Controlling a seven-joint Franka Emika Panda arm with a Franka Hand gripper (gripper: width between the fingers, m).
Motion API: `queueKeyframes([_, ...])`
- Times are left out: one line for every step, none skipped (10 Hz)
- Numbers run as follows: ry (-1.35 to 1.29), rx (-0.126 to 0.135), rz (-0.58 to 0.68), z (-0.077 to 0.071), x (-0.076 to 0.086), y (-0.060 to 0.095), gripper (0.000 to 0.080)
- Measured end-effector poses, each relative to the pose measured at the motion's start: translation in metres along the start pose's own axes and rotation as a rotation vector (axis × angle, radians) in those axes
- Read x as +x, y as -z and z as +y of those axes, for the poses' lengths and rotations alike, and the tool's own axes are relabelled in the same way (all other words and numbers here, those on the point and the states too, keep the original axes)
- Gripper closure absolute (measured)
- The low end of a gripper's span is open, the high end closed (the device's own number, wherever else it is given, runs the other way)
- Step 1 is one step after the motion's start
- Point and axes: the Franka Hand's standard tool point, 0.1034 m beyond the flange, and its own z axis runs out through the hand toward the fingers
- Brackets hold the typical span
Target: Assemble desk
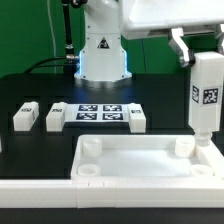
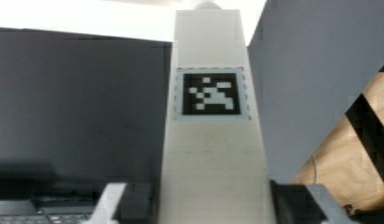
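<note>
Leg (image 1: 206, 95) upright in pincer (image 2: 203, 205), over desk top (image 1: 140, 165) corner.

Held leg (image 1: 205, 100) stands upright, clamped between the fingers (image 1: 181, 48) of the gripper (image 1: 203, 56), with most of it below them. Under the fingers we have the desk top (image 1: 150, 172). The held leg's lower end is at its far corner on the exterior view's right; we cannot tell contact. Well away from the fingers, toward the exterior view's left and behind the desk top, three loose legs lie on the table (image 1: 30, 88): outer leg (image 1: 25, 116), middle leg (image 1: 55, 118), and near leg (image 1: 135, 118) closest to the fingers. Marker board (image 1: 98, 112) lies between middle leg and near leg.
</note>
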Motion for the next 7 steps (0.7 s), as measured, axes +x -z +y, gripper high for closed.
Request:
queueKeyframes([0.001,-0.001,-0.004,0.001,-0.002,-0.001,0.0509])
queueKeyframes([0.005,-0.004,-0.006,0.005,-0.002,-0.003,0.0509])
queueKeyframes([0.008,-0.008,-0.004,0.010,0.000,-0.005,0.0509])
queueKeyframes([0.007,-0.010,-0.007,0.012,0.000,-0.009,0.0509])
queueKeyframes([0.012,-0.009,-0.012,0.009,-0.002,-0.014,0.0509])
queueKeyframes([0.021,-0.007,-0.014,0.003,-0.003,-0.014,0.0509])
queueKeyframes([0.023,-0.008,-0.014,0.003,-0.003,-0.014,0.0509])
